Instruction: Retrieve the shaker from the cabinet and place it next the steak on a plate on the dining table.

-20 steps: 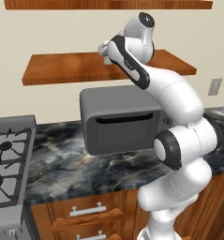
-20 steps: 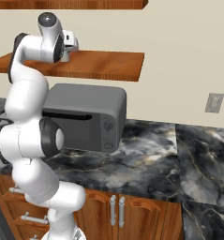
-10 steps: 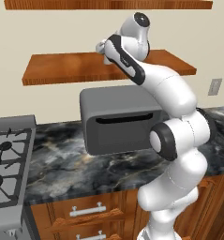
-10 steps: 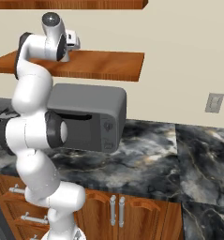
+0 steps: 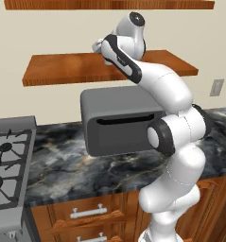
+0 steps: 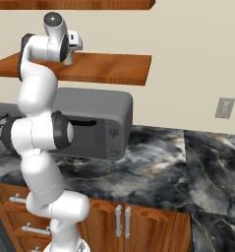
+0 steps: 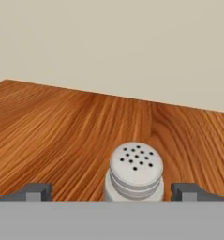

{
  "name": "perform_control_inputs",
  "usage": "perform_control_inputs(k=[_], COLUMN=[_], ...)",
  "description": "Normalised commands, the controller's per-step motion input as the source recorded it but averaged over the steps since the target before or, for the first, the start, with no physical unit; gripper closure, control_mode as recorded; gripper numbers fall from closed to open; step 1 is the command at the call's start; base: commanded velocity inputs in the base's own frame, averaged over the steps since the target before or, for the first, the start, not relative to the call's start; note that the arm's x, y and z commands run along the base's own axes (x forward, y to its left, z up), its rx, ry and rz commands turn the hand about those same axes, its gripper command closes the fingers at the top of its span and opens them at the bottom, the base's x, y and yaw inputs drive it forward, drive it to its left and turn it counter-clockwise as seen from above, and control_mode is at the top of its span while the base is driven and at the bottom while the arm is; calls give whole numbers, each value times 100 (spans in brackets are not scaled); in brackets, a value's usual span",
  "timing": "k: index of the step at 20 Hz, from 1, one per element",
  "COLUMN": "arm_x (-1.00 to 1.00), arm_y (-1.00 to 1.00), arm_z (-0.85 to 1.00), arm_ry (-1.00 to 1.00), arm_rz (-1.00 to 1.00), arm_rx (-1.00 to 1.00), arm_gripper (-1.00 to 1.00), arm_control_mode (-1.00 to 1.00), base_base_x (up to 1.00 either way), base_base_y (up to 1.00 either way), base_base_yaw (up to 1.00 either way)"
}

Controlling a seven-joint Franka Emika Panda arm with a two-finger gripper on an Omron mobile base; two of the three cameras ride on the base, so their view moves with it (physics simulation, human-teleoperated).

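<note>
The arm reaches up to the cabinet — a flat reddish-brown plank on the wall, above a dark grey microwave that stands on the black-and-grey marble tabletop. In the hand view the shaker stands upright on the plank's wood grain, its perforated cap facing the camera, right between the 2 dark finger tips of the tool. The fingers sit spread on either side of the shaker, each with a visible gap to it — the tool is open and touches nothing. From the left base view the tool sits at the plank's level, near its middle; from the right base view the tool hangs over the plank. A stove sits at the left end of the tabletop, and wooden drawers with silver handles run beneath it.
</note>
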Motion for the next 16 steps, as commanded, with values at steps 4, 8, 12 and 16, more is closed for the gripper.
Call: perform_control_inputs(k=[4, 8, 12, 16], arm_x=[12, 11, 8, 6], arm_y=[1, 0, 0, 0], arm_z=[0, 0, 0, 0], arm_ry=[0, 0, 0, 0], arm_rz=[0, 0, 0, 0], arm_rx=[0, 0, 0, -1], arm_gripper=[-100, -100, -100, -100], arm_control_mode=[-100, -100, -100, -100], base_base_x=[0, 0, 0, 0], base_base_y=[0, 0, 0, 0], base_base_yaw=[0, 0, 0, 0])
